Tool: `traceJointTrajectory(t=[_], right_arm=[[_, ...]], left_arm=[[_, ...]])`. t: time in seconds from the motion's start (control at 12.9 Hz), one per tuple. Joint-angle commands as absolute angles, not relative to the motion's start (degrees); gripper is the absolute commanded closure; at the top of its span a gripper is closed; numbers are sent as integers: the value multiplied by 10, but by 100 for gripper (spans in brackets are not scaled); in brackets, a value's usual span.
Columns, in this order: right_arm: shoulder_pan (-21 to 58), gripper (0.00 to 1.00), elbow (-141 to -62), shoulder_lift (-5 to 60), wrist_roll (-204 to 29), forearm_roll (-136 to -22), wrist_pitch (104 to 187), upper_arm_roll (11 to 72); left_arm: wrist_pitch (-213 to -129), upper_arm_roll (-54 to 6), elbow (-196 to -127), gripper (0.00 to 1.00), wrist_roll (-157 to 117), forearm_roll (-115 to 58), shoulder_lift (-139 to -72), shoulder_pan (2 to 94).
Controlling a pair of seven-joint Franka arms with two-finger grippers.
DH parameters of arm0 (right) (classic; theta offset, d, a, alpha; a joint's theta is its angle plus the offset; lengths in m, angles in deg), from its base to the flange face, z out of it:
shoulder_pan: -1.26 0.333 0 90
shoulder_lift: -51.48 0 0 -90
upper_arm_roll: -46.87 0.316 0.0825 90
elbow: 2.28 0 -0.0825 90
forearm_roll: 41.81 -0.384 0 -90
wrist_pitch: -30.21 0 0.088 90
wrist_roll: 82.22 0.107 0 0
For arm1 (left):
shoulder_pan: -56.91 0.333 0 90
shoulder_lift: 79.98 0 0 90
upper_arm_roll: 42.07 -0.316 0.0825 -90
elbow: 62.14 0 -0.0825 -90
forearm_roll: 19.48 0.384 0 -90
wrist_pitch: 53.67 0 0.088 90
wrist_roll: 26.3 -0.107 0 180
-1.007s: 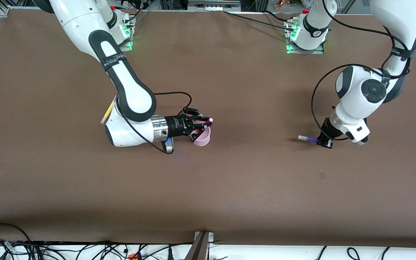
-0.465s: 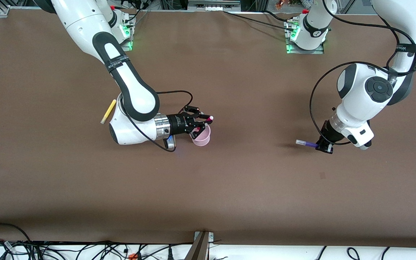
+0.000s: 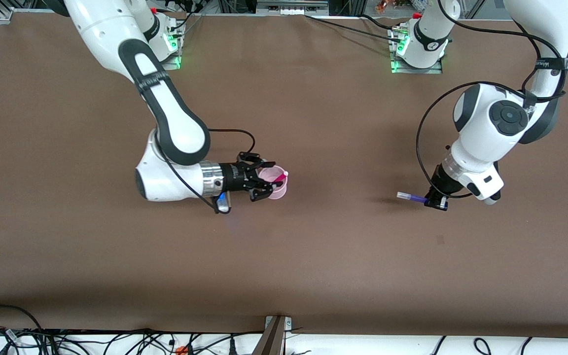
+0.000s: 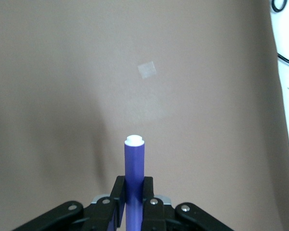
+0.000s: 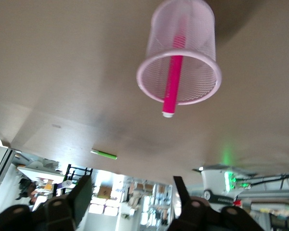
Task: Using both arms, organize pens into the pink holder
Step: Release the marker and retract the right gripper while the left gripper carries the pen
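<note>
Resting in translucent pink mesh cup (image 3: 278, 183): magenta pen (image 5: 172, 82); right tool (image 3: 263, 181) released beside cup. Left tool (image 3: 436, 202) clenched on purple pen (image 3: 411, 197) over brown worktop (image 3: 313, 256).

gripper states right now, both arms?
Left gripper: shut on the purple pen, up over the table.
Right gripper: open, beside the pink holder; magenta pen is in the holder.

My right claw (image 3: 263, 181) lies horizontal, fingers spread; my left claw (image 3: 435, 202) points down at the bench, clamped.
</note>
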State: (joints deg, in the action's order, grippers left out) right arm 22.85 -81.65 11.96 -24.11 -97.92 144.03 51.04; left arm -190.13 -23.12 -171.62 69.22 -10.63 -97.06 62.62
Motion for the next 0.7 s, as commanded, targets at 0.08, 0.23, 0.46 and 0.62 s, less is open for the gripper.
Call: traceJointTrajectory(t=[0.08,0.23,0.46,0.62], right_arm=[[217,0,-791,184,-277,-870,1383,460],[215,0,-791,225,-364,-821,1336,423],[215,0,-798,297,-459,-686,1255,379],[216,0,-822,355,-512,-563,1237,379]], left_arm=[[-1821,-233,-1647,100,784,-82,-968,552],[-1784,-233,-1621,100,826,-62,-970,508],[-1761,-233,-1591,100,898,-23,-978,436],[-1744,-234,-1571,100,931,8,-991,393]])
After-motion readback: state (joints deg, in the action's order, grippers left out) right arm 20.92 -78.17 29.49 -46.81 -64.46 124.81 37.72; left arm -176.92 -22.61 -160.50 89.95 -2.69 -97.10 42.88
